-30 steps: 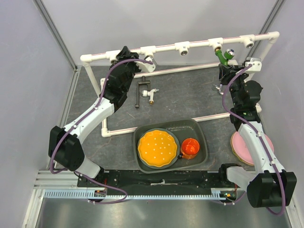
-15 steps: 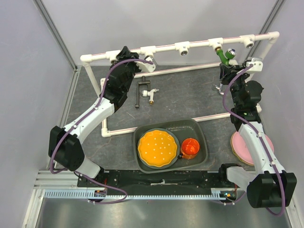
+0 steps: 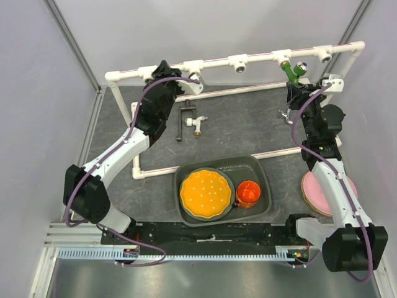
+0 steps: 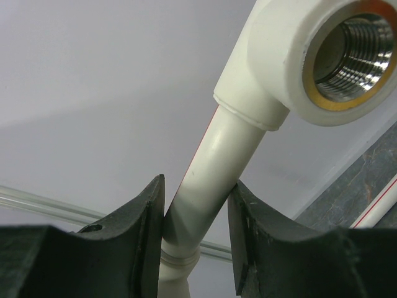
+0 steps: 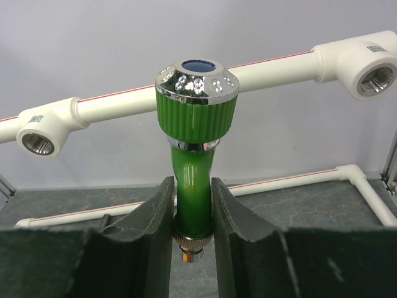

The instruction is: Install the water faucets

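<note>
A dark tabletop carries a white PVC pipe frame. The left claw is clamped tight on one of its pipes, with a brass-threaded socket just past its fingertips. The right claw pinches the green faucet by the stem, its chrome tip beyond the fingers and the frame's rail behind. A black-handled faucet lies on the tabletop near the left claw. A tiny silvery faucet rests just beside the right claw.
</note>
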Action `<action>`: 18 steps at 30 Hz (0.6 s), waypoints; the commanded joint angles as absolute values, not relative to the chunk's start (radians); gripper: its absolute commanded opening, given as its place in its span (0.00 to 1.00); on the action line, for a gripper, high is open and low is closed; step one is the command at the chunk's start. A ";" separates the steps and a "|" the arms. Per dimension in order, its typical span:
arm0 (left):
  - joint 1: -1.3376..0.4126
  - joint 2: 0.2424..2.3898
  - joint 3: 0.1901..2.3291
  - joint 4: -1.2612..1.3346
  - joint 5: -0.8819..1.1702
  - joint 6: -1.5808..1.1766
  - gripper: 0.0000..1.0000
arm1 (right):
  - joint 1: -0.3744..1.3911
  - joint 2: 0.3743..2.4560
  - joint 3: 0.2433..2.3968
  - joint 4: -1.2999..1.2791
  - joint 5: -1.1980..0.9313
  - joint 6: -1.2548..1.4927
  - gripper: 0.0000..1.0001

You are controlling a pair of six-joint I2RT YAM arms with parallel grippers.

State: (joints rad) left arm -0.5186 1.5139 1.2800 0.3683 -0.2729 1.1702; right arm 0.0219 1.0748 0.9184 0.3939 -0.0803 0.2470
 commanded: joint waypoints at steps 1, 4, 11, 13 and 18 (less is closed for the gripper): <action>-0.529 1.496 1.289 0.318 -0.325 1.037 0.02 | 0.018 1.068 0.957 0.425 -0.051 0.232 0.00; -0.529 1.494 1.289 0.316 -0.325 1.037 0.02 | 0.017 1.066 0.954 0.416 -0.015 0.222 0.00; -0.529 1.497 1.290 0.313 -0.325 1.039 0.02 | 0.018 1.084 0.953 0.425 -0.041 0.221 0.00; -0.529 1.497 1.290 0.313 -0.325 1.037 0.02 | 0.018 1.089 0.954 0.429 -0.057 0.221 0.00; -0.531 1.497 1.292 0.308 -0.325 1.037 0.02 | 0.018 1.092 0.966 0.433 -0.098 0.224 0.00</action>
State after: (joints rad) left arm -0.5194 1.5135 1.2819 0.3641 -0.2779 1.1698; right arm 0.0219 1.0924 0.9184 0.3790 -0.0559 0.2314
